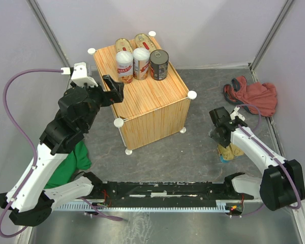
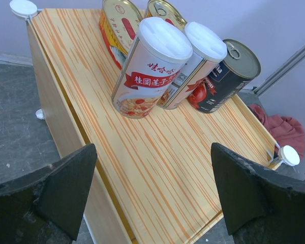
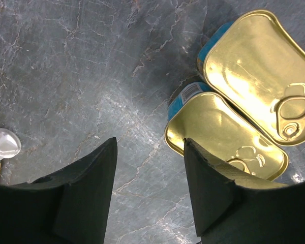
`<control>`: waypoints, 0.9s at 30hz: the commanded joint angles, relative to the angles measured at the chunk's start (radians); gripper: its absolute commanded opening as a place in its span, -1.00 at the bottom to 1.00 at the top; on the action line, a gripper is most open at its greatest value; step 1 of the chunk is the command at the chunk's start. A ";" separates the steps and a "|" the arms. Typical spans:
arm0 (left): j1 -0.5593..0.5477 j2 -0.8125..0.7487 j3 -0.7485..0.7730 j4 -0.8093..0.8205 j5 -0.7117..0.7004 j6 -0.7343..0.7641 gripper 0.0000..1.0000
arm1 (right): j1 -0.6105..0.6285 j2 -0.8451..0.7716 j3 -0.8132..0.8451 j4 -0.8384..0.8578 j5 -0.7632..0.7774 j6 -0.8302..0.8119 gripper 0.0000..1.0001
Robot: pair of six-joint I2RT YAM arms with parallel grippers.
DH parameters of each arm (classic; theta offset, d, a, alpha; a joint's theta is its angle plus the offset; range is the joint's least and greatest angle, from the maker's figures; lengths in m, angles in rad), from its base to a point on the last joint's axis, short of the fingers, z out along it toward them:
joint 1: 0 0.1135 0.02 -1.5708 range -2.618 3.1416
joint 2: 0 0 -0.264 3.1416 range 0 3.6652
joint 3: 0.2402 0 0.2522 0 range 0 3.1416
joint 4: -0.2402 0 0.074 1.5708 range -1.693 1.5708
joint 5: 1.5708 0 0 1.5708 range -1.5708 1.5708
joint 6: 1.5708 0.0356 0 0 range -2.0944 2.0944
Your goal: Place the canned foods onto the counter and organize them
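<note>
While five tins (image 1: 141, 63) stand on the counter (image 1: 147, 99), I note left gripper (image 2: 152, 152) fingers apart above it; right gripper (image 3: 150, 147) fingers apart, empty, beside two rectangular gold tins (image 3: 254, 76).

Left gripper (image 2: 153, 173) jaws wide apart above counter (image 2: 76, 61). Far end: white-lidded cans (image 2: 148, 76), dark can (image 2: 222, 81) alongside, oval gold tins (image 2: 119, 23) behind.
</note>
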 commanded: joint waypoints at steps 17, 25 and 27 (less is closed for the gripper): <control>0.007 0.003 -0.010 0.023 -0.046 0.007 0.99 | -0.040 0.074 -0.042 0.136 -0.207 -0.120 -0.68; 0.007 0.012 -0.018 0.044 -0.036 0.005 0.99 | -0.037 0.039 -0.042 0.165 -0.310 -0.171 -0.75; 0.007 0.014 -0.021 0.048 -0.034 0.002 0.99 | -0.029 0.029 -0.020 0.153 -0.321 -0.196 -0.74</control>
